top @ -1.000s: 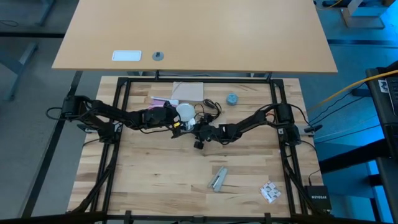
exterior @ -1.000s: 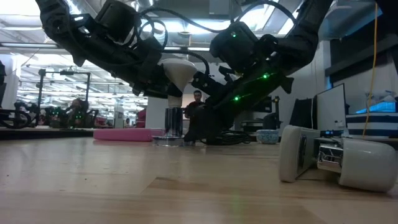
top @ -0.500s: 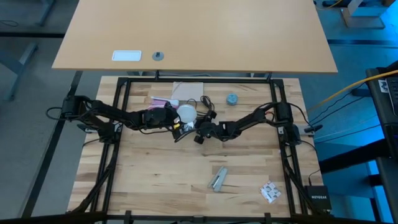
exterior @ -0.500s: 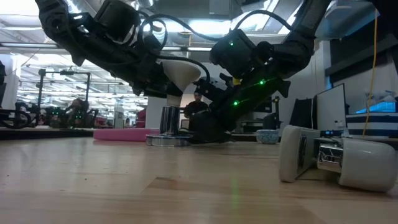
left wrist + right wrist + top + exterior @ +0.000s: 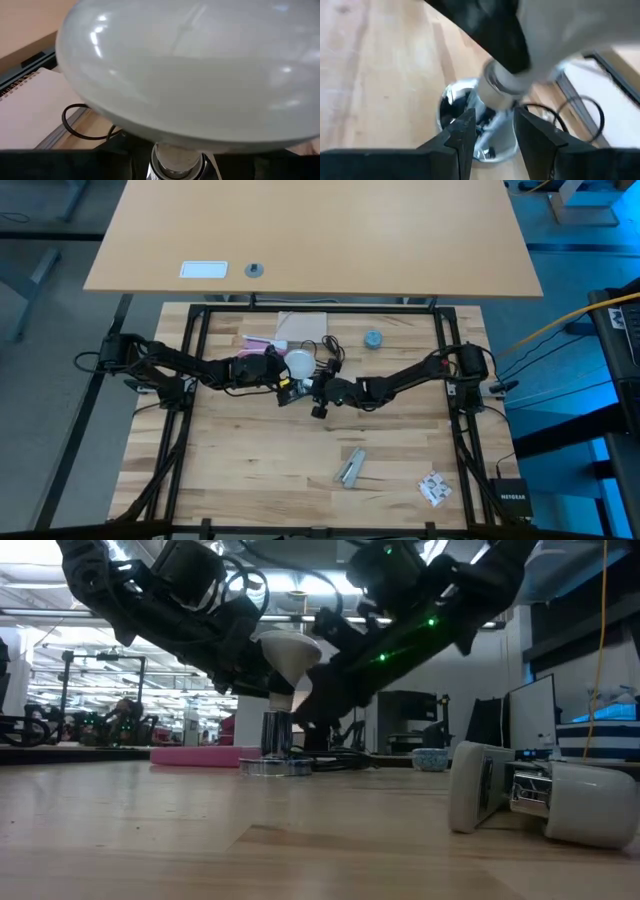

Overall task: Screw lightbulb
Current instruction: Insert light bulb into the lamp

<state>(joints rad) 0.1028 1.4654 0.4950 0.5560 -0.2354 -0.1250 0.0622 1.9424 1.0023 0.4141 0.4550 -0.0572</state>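
Note:
The frosted-white lightbulb (image 5: pixel 298 361) stands globe up over the silvery socket (image 5: pixel 275 736), whose round base (image 5: pixel 454 102) rests on the table. My left gripper (image 5: pixel 287 370) reaches in from the table's left and is shut on the bulb (image 5: pixel 292 648). My right gripper (image 5: pixel 492 131) comes from the right, open. In the right wrist view its fingers stand on either side of the socket's stem. I cannot tell whether they touch it. In the low view this gripper (image 5: pixel 318 705) sits level with the bulb's neck (image 5: pixel 282 700). My left gripper pinches the bulb between its two fingers (image 5: pixel 495 42) at the taper (image 5: pixel 268 675) just above the narrow neck. The fingers come from the table's left, slanting down. The bulb stays upright, its threaded neck (image 5: pixel 176 162) down at the top of the socket.
A black cord (image 5: pixel 335 350) loops behind the socket. A notebook (image 5: pixel 303 328) and a pink strip (image 5: pixel 258 342) lie at the far side, and a blue-grey cap (image 5: pixel 373 339) lies to the right. A silvery piece (image 5: pixel 350 468) and a white packet (image 5: pixel 434 488) lie near the front.
My right gripper has risen from beside the socket's base to the height of the bulb's neck, tipping a little. The socket stays standing on the table, and the bulb keeps its place in my left gripper.

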